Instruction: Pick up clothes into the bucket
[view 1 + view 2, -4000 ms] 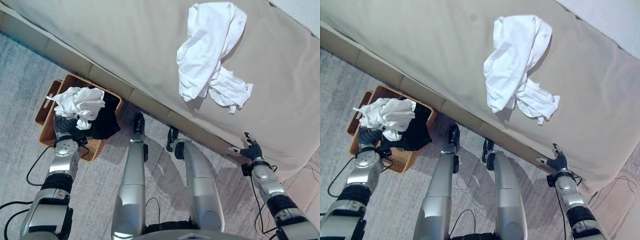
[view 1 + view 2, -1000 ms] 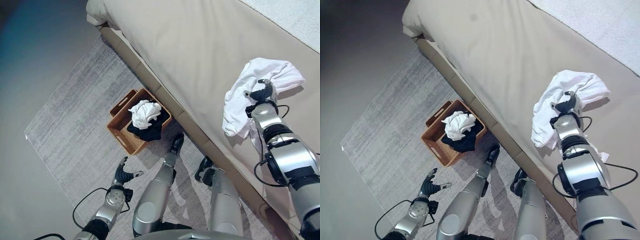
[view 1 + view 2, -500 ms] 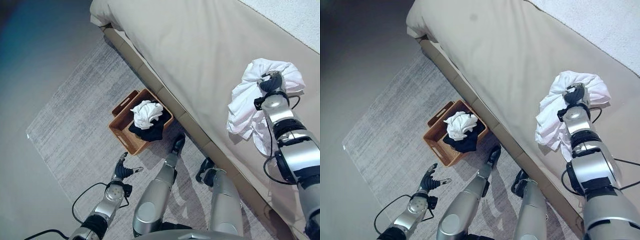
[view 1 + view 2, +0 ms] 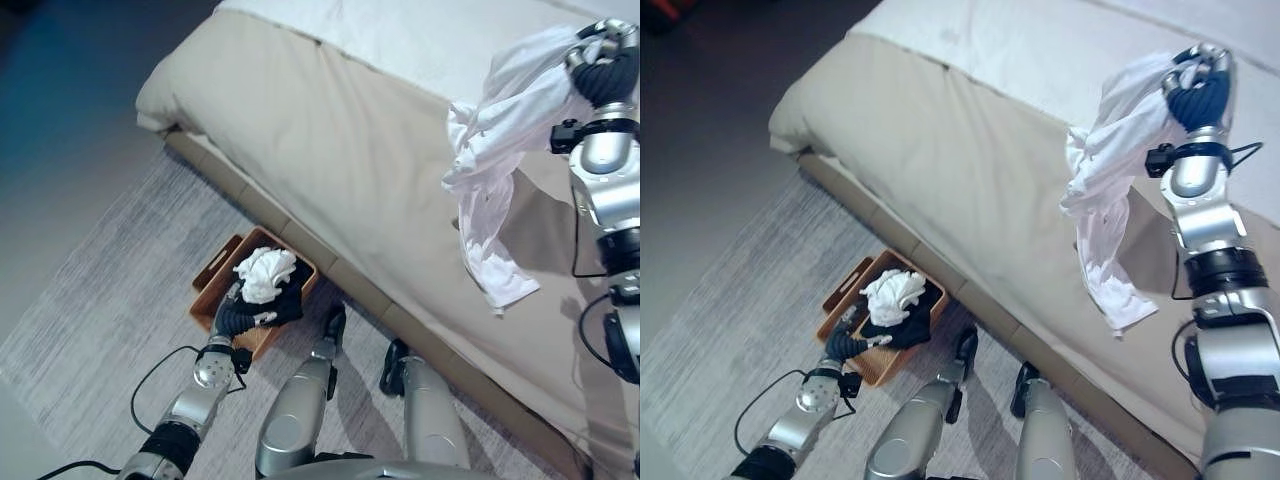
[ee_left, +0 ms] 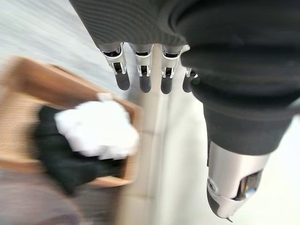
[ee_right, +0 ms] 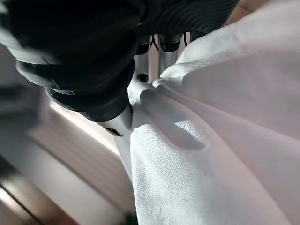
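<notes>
Up off the bed (image 4: 330,150) comes the white garment (image 4: 490,150), which half a second ago was bunched on the cover; now my right hand (image 4: 1198,90) has it raised high, fingers curled round a gathered fold at the top, and the rest hangs loose in a long tail clear of the mattress. Meanwhile my left hand (image 4: 232,317) has swung in from the rug to just above the wicker basket (image 4: 222,282), fingers straight and holding nothing in its wrist view. That basket stands on the rug against the bed's edge, already carrying a white bundle (image 4: 892,296) on a black garment (image 4: 902,328).

I judge the cloth light, limp and easy to snag: the dangling tail could drag on the bed edge. Holding it by the bunch works; I'd carry it high and lower the tail into the basket first.
</notes>
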